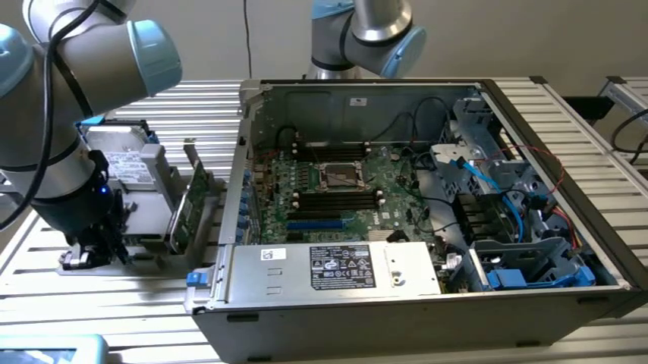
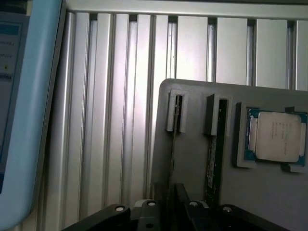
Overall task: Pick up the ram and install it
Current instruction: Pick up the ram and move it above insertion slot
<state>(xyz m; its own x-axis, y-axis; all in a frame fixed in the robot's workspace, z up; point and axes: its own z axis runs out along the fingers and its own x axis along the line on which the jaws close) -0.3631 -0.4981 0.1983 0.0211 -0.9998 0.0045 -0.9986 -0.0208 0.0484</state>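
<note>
At the exterior view's left, low over a grey holder (image 1: 152, 262) on the slatted metal desk (image 1: 121, 303): the arm (image 1: 61, 144), jaws pointing down at the holder.

In the wrist view, standing on edge in a slot of that holder (image 2: 192, 163): the ram (image 2: 173, 154), thin and dark, running straight down between the two black jaws. Jaws close on either side of it; impossible to tell whether pressed against it or just apart.

Just beside the ram, upright in the next slot: a second green stick (image 2: 215, 159) with a pale label. On the far side of that stick, flat in a square recess: a processor chip (image 2: 275, 137) with a silver lid.

Also on the holder, in the exterior view: a hard drive (image 1: 127, 163) and a green expansion card (image 1: 193, 201), upright, between the arm and the computer case (image 1: 335, 98).

Case lying open, at that view's centre and right. Inside, a motherboard (image 1: 350, 193) with long black slots (image 1: 335, 201) on either side of the processor socket (image 1: 342, 176). Along the case's near edge, a grey power supply (image 1: 335, 267). All of this well apart from the ram.
</note>
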